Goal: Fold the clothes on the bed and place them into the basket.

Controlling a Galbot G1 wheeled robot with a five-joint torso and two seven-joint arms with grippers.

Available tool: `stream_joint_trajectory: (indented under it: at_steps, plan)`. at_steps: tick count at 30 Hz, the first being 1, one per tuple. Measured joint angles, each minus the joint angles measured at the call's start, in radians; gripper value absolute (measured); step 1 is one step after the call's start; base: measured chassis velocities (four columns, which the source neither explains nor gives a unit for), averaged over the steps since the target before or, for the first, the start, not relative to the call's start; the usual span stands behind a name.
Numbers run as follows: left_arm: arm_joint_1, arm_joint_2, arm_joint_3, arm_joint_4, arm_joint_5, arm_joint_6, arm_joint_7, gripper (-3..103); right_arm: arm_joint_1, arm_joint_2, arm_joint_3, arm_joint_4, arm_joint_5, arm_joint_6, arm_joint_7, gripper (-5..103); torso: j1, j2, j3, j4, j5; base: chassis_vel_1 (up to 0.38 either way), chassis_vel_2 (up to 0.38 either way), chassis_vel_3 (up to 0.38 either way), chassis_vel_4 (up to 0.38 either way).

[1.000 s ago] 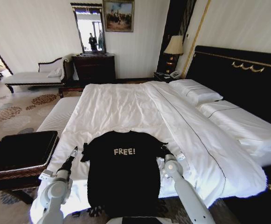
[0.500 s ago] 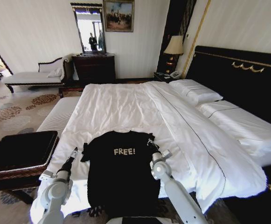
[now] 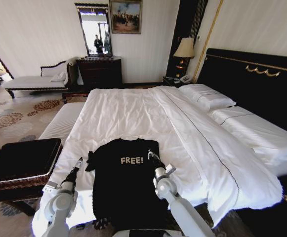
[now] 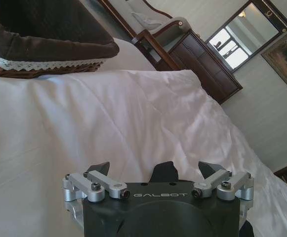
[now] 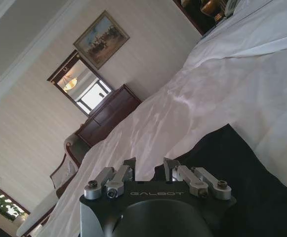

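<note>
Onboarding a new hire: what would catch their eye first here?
The black T-shirt with white "FREE!" lettering, spread on the near end of the white bed. The right gripper is over its right sleeve side, the left gripper sits open beside its left sleeve, and the woven basket waits left of the bed.

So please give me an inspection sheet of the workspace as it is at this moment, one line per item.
Surface: bed with white sheets, slightly wrinkled.
Job's things: black T-shirt lies flat at the foot of the bed, "FREE!" facing up, right sleeve folded inward; basket stands to the robot's left beside the bed.
Clutter: nothing seen on the sheet near the shirt; pillows at the headboard.
Grippers: left tool open, at the shirt's left sleeve; right tool over the shirt's right side, fingers close together.
Cables: nothing seen.
Surroundings: bench, dresser, lamp.
</note>
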Motion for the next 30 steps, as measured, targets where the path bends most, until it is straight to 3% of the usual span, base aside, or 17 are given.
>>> stream_joint_trajectory:
  at_steps: [1, 4, 7, 9, 13, 16, 18, 21, 26, 30]
  plan:
    - [0.0, 0.0, 0.0, 0.0, 0.0, 0.0, 0.0, 100, 0.0, 0.0, 0.0, 0.0, 0.0, 0.0, 0.0, 28, 0.0, 0.0, 0.0, 0.0, 0.0, 0.0, 0.0, 0.0, 0.0]
    - [0.0, 0.0, -0.001, 0.002, 0.001, 0.0, 0.0, 100, -0.032, 0.009, 0.027, 0.017, 0.006, 0.035, -0.017, 44, 0.0, 0.0, 0.0, -0.0001, -0.0001, 0.0, 0.0, 0.0, 0.0]
    - [0.0, 0.002, -0.003, 0.004, 0.001, 0.0, -0.001, 100, -0.037, 0.017, 0.047, 0.017, 0.035, 0.035, 0.029, 50, 0.0, 0.0, 0.0, 0.0, 0.0, 0.0, 0.0, 0.0, 0.0]
    - [-0.001, 0.004, -0.005, 0.008, 0.001, -0.001, -0.001, 100, -0.04, 0.02, 0.062, 0.009, 0.059, 0.028, 0.075, 61, 0.0, 0.0, 0.0, 0.0002, -0.0001, 0.0, 0.0, 0.0, 0.0]
    - [-0.012, 0.009, 0.002, 0.022, -0.007, -0.001, 0.0, 100, -0.052, 0.024, 0.078, 0.005, 0.057, 0.025, 0.098, 72, 0.0, 0.0, 0.0, 0.0002, 0.0, 0.0, 0.0, 0.0, 0.0]
    - [-0.071, 0.017, 0.018, 0.057, -0.074, 0.016, -0.004, 100, -0.056, 0.035, 0.098, 0.007, 0.045, 0.019, 0.117, 88, 0.0, 0.0, 0.0, 0.0001, 0.0, 0.0, 0.0, 0.0, 0.0]
    - [-0.098, 0.02, 0.028, 0.077, -0.077, 0.022, -0.009, 100, -0.056, 0.038, 0.102, 0.008, 0.039, 0.016, 0.122, 88, 0.0, 0.0, 0.0, -0.0001, 0.0002, 0.0, 0.0, 0.0, 0.0]
    - [-0.169, 0.023, 0.078, 0.162, -0.031, 0.03, -0.014, 100, -0.056, 0.044, 0.106, 0.011, 0.028, 0.007, 0.141, 99, 0.0, 0.0, 0.0, -0.0001, -0.0001, 0.0, 0.0, 0.0, 0.0]
    - [-0.209, 0.006, 0.109, 0.226, 0.014, 0.03, -0.013, 103, -0.061, 0.046, 0.106, 0.014, 0.019, 0.003, 0.153, 100, 0.0, 0.0, 0.0, -0.0001, -0.0001, 0.0, 0.0, 0.0, 0.0]
    - [-0.218, -0.01, 0.11, 0.247, 0.02, 0.028, -0.013, 96, -0.066, 0.046, 0.11, 0.015, 0.016, -0.001, 0.159, 100, 0.0, 0.0, 0.0, 0.0001, 0.0001, 0.0, 0.0, 0.0, 0.0]
